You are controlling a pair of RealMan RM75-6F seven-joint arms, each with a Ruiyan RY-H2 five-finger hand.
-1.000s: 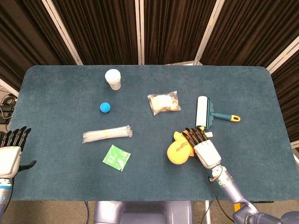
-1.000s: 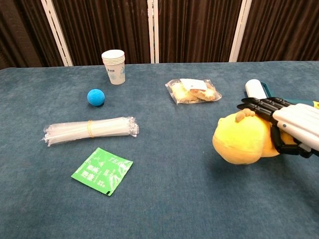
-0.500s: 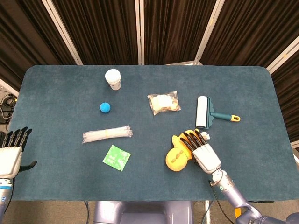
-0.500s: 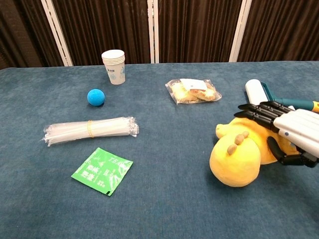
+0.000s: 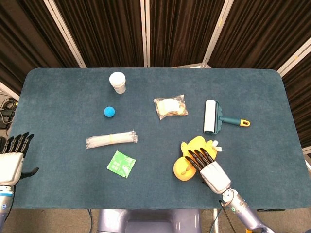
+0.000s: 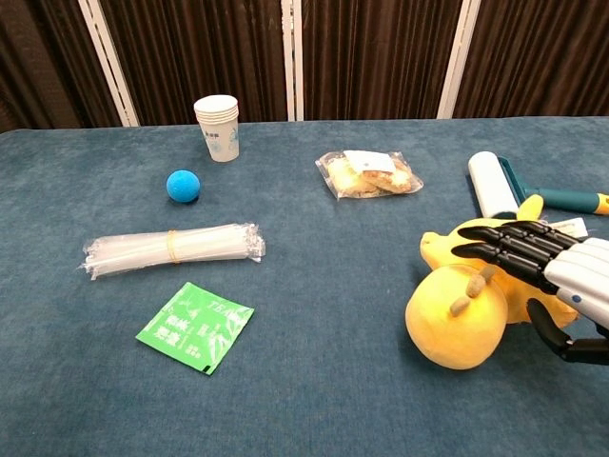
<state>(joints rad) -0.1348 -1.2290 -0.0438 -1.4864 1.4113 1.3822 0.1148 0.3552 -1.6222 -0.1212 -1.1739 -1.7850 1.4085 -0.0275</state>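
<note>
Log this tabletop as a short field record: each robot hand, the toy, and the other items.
right robot hand: fingers spread over the yellow plush toy, not gripping it
left robot hand: open, over the table's left edge
toy: lying on the blue table
behind toy: lint roller, snack bag
left half: paper cups, blue ball, straw bundle, green packet

Place: looked like a robot test lab or recording studio.
Backdrop: dark pleated curtains point(image 5: 112, 29) with white upright posts point(image 5: 144, 31).
Surface: teal felt-covered worktop point(image 5: 63, 107), unrelated small goods scattered.
</note>
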